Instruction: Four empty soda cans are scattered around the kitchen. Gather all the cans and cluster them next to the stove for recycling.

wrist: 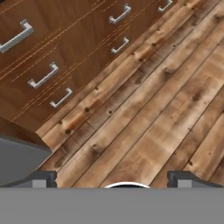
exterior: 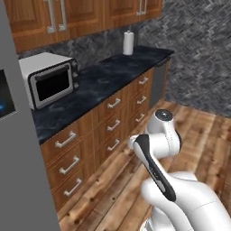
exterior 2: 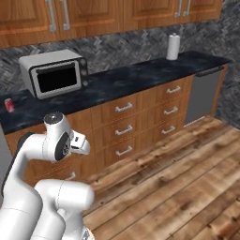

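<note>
One red soda can (exterior 2: 9,105) stands upright on the dark counter (exterior 2: 140,77), at its far left, left of the toaster oven. My gripper (wrist: 113,180) hangs low in front of the drawers, well below the counter and to the right of the can. It faces the wooden floor. Its two dark fingertips (wrist: 43,179) stand wide apart with nothing between them, so it is open. The folded arm holds the hand (exterior 2: 82,143) close to the base. The stove is out of view.
A silver toaster oven (exterior 2: 56,73) sits on the counter, and a paper towel roll (exterior 2: 173,46) stands at its far end. Wooden drawers (exterior 2: 124,129) run below, with a grey dishwasher (exterior 2: 204,96) at the right. The grey fridge side (exterior: 18,149) stands close on the left. Wooden floor (exterior 2: 178,178) lies open.
</note>
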Controlling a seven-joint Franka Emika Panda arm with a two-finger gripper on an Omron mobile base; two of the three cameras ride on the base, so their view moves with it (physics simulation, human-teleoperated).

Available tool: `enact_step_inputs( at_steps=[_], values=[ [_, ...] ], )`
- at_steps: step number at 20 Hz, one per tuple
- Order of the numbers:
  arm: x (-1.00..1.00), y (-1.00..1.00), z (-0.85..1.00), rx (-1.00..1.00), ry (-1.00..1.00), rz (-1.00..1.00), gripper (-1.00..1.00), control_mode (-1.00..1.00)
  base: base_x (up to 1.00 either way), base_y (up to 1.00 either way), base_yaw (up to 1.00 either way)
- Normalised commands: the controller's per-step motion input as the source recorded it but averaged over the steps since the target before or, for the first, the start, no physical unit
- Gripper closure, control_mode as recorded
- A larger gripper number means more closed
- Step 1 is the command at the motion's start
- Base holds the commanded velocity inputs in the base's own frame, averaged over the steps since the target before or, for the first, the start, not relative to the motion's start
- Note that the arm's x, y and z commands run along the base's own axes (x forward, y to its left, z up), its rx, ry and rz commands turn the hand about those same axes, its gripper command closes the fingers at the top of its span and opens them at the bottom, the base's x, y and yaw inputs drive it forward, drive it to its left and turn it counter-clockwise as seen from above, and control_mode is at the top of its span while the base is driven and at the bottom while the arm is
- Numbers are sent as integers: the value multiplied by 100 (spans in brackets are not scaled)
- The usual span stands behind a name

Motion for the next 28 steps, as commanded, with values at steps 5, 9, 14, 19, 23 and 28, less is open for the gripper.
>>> enact_step_inputs(
  at_steps=[5,9,14,19,23,28],
  values=[
    [0,0,0,0,0,0,-100,100,70,-5,2],
    [0,0,0,0,0,0,-100,100,70,-2,10],
    [0,0,0,0,0,0,-100,100,67,0,28],
    [0,0,0,0,0,0,-100,100,62,0,37],
    [0,0,0,0,0,0,-100,100,51,0,55],
    [0,0,0,0,0,0,-100,100,47,-5,56]
  ],
)
